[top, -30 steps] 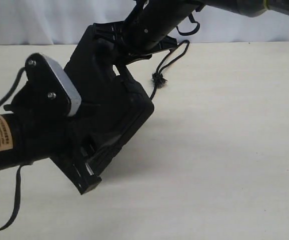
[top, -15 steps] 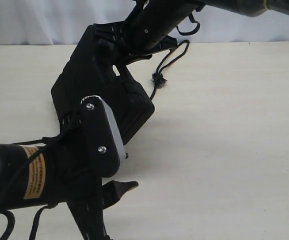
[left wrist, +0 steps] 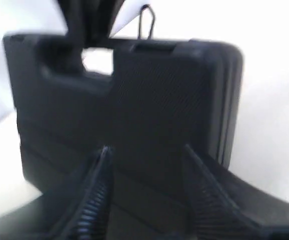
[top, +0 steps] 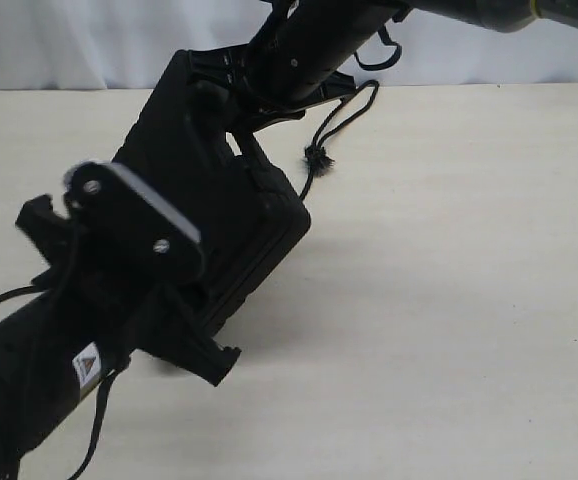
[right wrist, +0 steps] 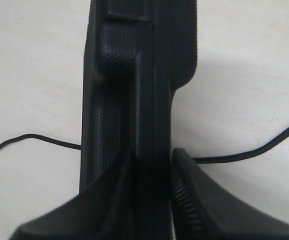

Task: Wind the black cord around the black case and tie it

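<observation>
Two claws, one case: your right claw clamps the black case by its edge, tilted over the counter; your left claw gapes empty before it. Beneath it the black cord lies unwrapped on the counter.

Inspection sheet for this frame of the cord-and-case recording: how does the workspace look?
Surface: pale tabletop, no marks seen.
Job's things: black case held tilted; black cord lies on the table with its frayed tuft showing; no tie seen.
Clutter: nothing seen.
Grippers: right gripper shut on the case's edge; left gripper open and empty, facing the case's broad face.
Cables: thin black wire loops under the left arm.
Surroundings: white backdrop behind the table.
</observation>
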